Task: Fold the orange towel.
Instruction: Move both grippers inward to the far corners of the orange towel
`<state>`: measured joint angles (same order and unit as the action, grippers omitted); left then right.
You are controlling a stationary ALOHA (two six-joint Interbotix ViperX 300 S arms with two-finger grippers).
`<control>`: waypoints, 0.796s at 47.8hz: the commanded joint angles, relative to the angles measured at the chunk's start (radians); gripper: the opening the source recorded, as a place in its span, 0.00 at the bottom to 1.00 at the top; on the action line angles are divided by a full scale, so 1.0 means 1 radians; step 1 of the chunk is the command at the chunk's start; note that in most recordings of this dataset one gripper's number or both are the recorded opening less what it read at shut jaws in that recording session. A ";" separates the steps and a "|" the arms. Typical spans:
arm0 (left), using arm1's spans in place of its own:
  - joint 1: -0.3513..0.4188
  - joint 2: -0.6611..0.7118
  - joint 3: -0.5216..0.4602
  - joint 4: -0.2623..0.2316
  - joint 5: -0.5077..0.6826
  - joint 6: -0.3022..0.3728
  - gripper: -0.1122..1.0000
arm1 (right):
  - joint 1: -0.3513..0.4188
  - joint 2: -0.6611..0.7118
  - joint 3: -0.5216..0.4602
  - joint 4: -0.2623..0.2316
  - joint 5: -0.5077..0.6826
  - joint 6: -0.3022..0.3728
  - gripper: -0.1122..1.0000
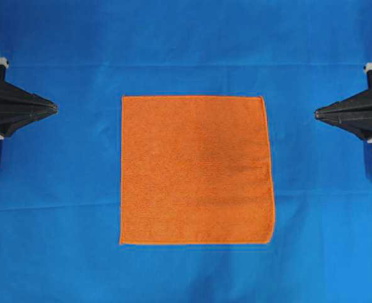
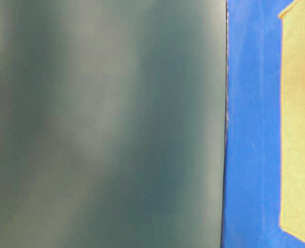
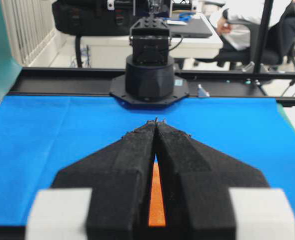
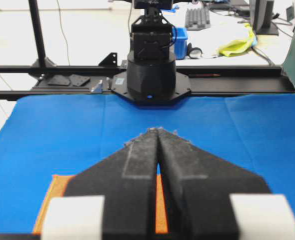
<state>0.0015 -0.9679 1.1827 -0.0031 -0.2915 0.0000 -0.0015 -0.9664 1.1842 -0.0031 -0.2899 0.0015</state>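
Note:
The orange towel (image 1: 197, 169) lies flat and unfolded as a square in the middle of the blue cloth (image 1: 186, 44). My left gripper (image 1: 52, 108) is shut and empty at the left edge, well clear of the towel's left hem. My right gripper (image 1: 318, 113) is shut and empty at the right edge, clear of the right hem. In the left wrist view the fingertips (image 3: 156, 121) meet, and a strip of the towel (image 3: 156, 200) shows between the fingers. In the right wrist view the gripper (image 4: 158, 130) is closed above the towel (image 4: 57, 187). The table-level view shows part of the towel (image 2: 300, 124).
The blue cloth covers the whole work surface. The opposite arm's base stands at the far edge in each wrist view (image 3: 148, 75) (image 4: 151, 70). A dark green panel (image 2: 106, 124) fills most of the table-level view.

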 commanded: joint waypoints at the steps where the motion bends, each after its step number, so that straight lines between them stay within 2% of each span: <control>1: -0.002 0.023 -0.017 -0.025 0.008 -0.012 0.10 | 0.003 0.015 -0.032 0.006 -0.009 0.008 0.10; 6: 0.003 0.041 -0.015 -0.031 0.023 -0.012 0.10 | -0.009 0.048 -0.041 0.009 0.020 0.015 0.10; 14: 0.049 0.126 -0.012 -0.029 0.026 -0.025 0.10 | -0.071 0.112 -0.061 0.014 0.075 0.037 0.10; 29: 0.166 0.390 -0.044 -0.031 0.021 -0.084 0.11 | -0.215 0.325 -0.066 0.014 0.100 0.095 0.10; 32: 0.178 0.451 -0.055 -0.029 0.020 -0.084 0.19 | -0.238 0.387 -0.071 0.014 0.101 0.101 0.11; 35: 0.196 0.503 -0.063 -0.029 0.011 -0.086 0.33 | -0.270 0.462 -0.074 0.014 0.101 0.104 0.14; 38: 0.219 0.566 -0.069 -0.031 -0.011 -0.086 0.50 | -0.301 0.529 -0.080 0.014 0.097 0.104 0.29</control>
<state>0.1963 -0.4587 1.1413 -0.0322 -0.2730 -0.0844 -0.2715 -0.5031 1.1290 0.0077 -0.1871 0.1043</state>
